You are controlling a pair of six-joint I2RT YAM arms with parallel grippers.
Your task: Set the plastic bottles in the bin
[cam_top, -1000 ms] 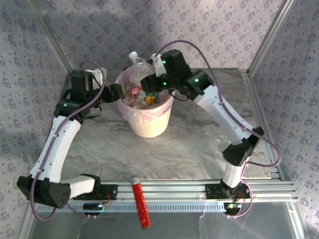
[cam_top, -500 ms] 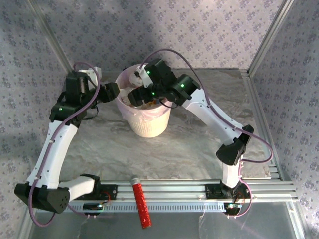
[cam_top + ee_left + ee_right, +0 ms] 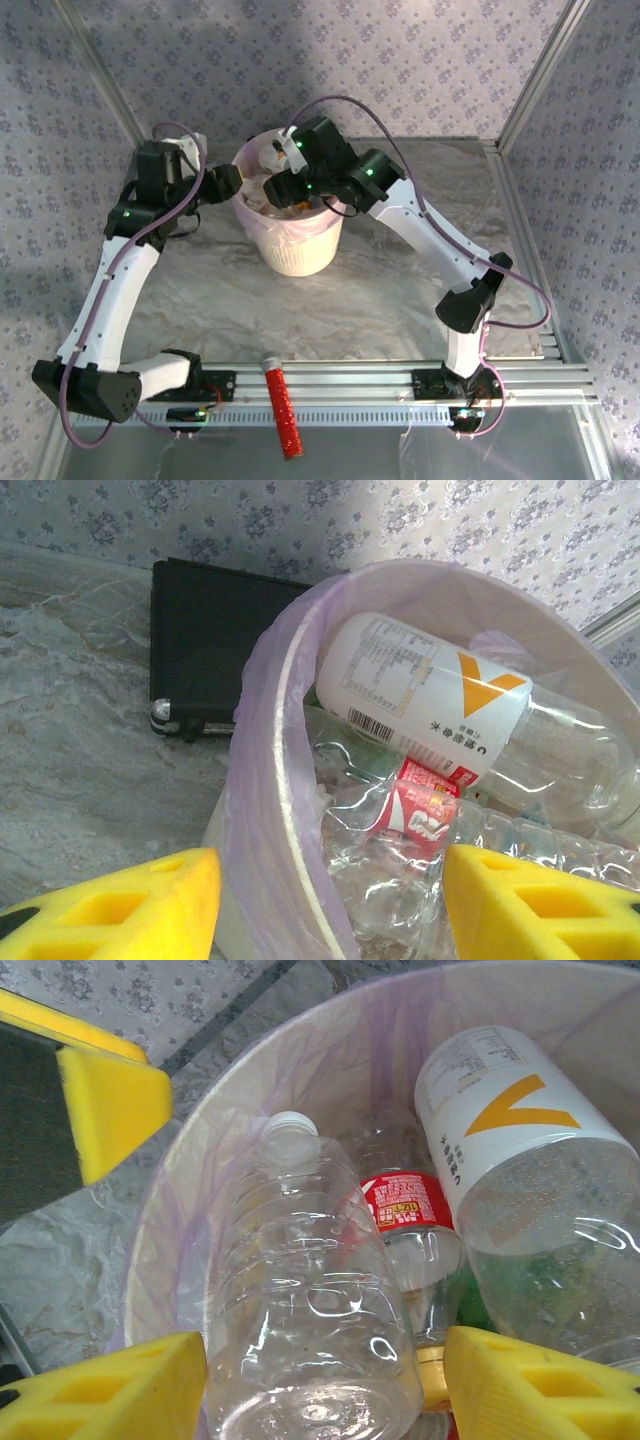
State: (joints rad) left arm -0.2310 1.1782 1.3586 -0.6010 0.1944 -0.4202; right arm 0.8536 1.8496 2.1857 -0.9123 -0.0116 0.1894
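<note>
Several plastic bottles (image 3: pixel 400 880) heaped inside the bin (image 3: pixel 296 252), upright at the far middle of the worktop (image 3: pixel 380 300). Among them, a big clear bottle (image 3: pixel 300 1290) with a white cap, a white-labelled bottle (image 3: pixel 420 705) with an orange mark and a small red-labelled bottle (image 3: pixel 405 1205). Left end effector (image 3: pixel 330 900) spread wide, straddling the bin's rim, one yellow pad outside the wall and the other over the bottles, gripping nothing. Right end effector (image 3: pixel 325 1385) low over the bin's mouth, likewise spread wide. Base of the big clear bottle between its pads, close against one, a sliver of gap at the other, nothing clamped. From above, left one at the bin's left rim, right one over the opening. Well apart from all this, a red glittery tube (image 3: pixel 282 405) lying across the rail (image 3: pixel 380 382) at the worktop's near edge.
</note>
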